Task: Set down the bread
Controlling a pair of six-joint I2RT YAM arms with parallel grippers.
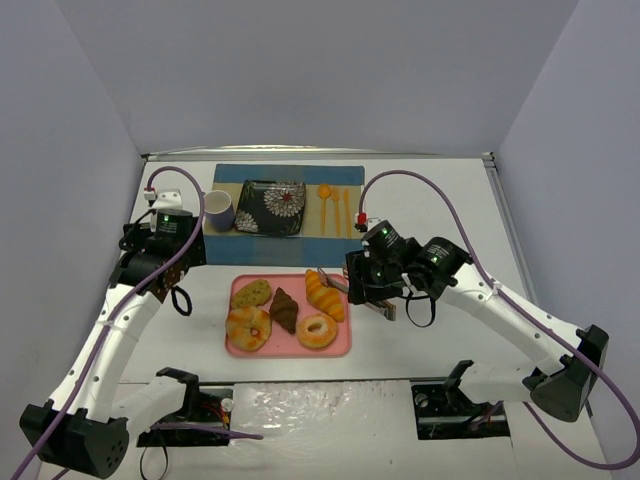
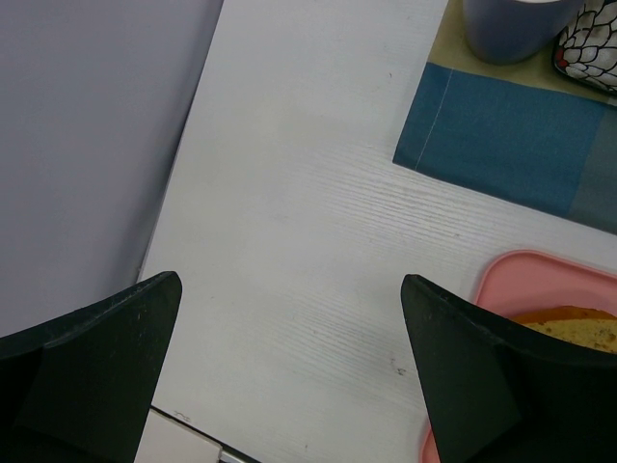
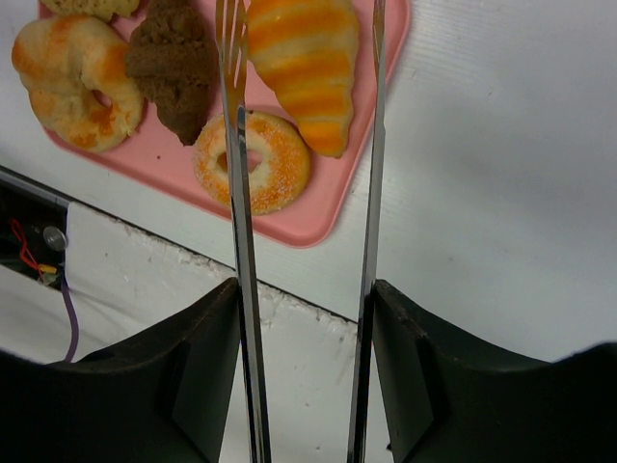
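A pink tray [image 1: 293, 349] holds several breads: a striped croissant [image 1: 324, 295], a chocolate croissant [image 1: 284, 309], a sugared donut [image 1: 316, 331], a glazed ring [image 1: 248, 328] and a greenish bun [image 1: 251, 293]. My right gripper [image 1: 368, 290] is shut on metal tongs [image 1: 335, 283]. In the right wrist view the gripper [image 3: 304, 318] holds the tongs [image 3: 376, 145] spread, their two blades straddling the striped croissant [image 3: 307, 68] from above. My left gripper [image 1: 165, 275] is open and empty over bare table left of the tray [image 2: 501, 275].
A black patterned plate [image 1: 272, 207] sits on a blue and tan placemat [image 1: 290, 175] behind the tray. A lilac mug [image 1: 219, 210] stands at its left and orange cutlery [image 1: 335, 210] lies at its right. Grey walls enclose the table.
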